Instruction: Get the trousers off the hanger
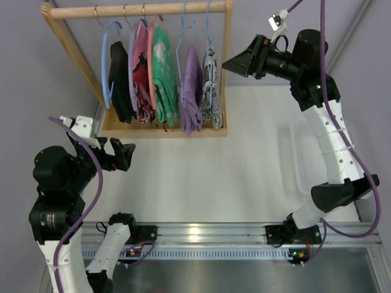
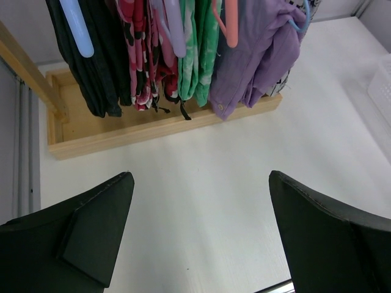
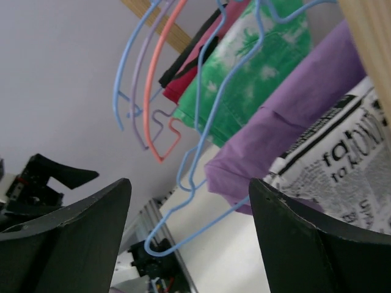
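I see a wooden rack (image 1: 140, 9) standing at the far left of the white table (image 1: 201, 183). Hanging from its rod, left to right, are a black garment (image 1: 120, 79) on a thick blue hanger (image 2: 78, 27), a pink patterned garment (image 1: 142, 67), a green top (image 1: 164, 73) and a purple garment (image 1: 191, 91). A clear bin (image 1: 300, 160) sits on the right.

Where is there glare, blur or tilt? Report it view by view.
Top external: sharp, with bright glare on the metal rail. Left wrist: left gripper dark and soft-edged, garments crisp. Right wrist: frame tilted, trousers print legible up close.
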